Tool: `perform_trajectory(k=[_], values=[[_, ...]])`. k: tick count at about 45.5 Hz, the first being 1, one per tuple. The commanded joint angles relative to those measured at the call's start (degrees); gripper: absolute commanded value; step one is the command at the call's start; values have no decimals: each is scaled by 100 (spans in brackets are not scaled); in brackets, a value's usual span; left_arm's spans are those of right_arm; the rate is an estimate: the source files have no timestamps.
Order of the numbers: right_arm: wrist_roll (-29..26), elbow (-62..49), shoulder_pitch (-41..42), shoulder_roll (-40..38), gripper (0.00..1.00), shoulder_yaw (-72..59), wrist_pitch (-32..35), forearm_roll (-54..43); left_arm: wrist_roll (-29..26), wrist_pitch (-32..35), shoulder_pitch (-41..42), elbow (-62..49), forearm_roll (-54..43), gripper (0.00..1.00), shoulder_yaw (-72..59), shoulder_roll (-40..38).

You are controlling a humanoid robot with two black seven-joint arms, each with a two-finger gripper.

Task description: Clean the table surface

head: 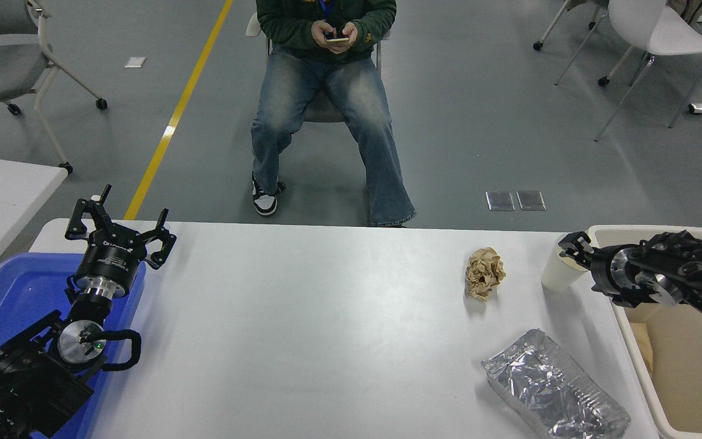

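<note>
Right gripper [570, 249] gripped a white paper cup [559, 272] at the table surface's [326, 317] right edge, beside a bin [631, 341]. Crumpled paper [484, 273] and a foil tray [555, 386] remained uncleared. Left gripper [120, 227] hung parked, fingers spread.

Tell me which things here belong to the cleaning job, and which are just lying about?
Job: table surface, paper cup at the right gripper, crumpled paper ball, foil tray, beige bin.
Lying about: blue tray, chairs, person's phone.
</note>
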Motion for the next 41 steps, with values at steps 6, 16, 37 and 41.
perform_trajectory(k=[6,16,37,41], values=[[-103,-149,-14,54,0,-33,381,22,0,0,0,1,0,100,0,0],[-112,-131,91,-7,0,-6,425,92,0,9,0,1,0,100,0,0],[-112,-157,469,-931,0,108,865,119,0,0,0,1,0,100,0,0],[-103,-236,504,-1010,0,160,821,119,0,0,0,1,0,100,0,0]])
